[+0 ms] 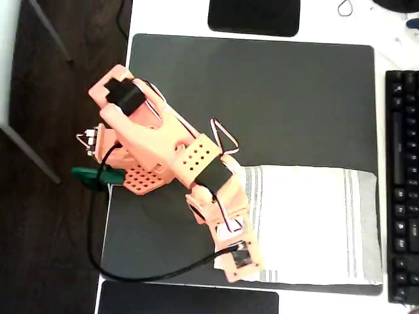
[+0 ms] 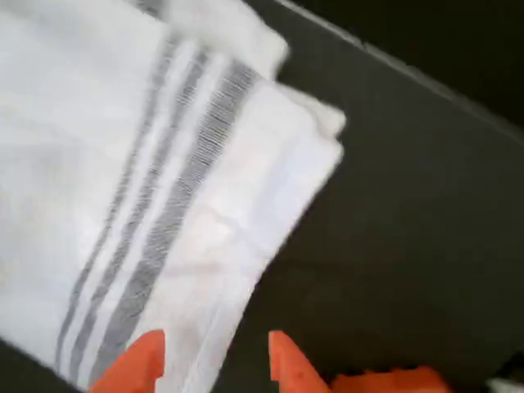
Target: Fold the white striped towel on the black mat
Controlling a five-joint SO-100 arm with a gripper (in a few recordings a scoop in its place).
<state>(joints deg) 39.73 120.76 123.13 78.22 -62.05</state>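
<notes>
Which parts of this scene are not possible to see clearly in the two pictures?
- Overhead view: the arm covers the left edge of the white striped towel and the end effector, so any grasp is hidden.
- Wrist view: the end effector is cut by the bottom edge; whether a fingertip touches the towel is unclear.
- Wrist view: motion blur hides how many layers the towel corner has.
- Overhead view: the keyboard is cut by the right edge.

A white table (image 1: 170, 16), mostly covered by a dark grey mat, fills most of the overhead view, evenly and brightly lit. Left of the table lies a dark brown floor (image 1: 46, 229), crossed by thin grey legs (image 1: 29, 154) of some furniture. A black cable (image 1: 121, 19) hangs down past the table's left edge.
</notes>
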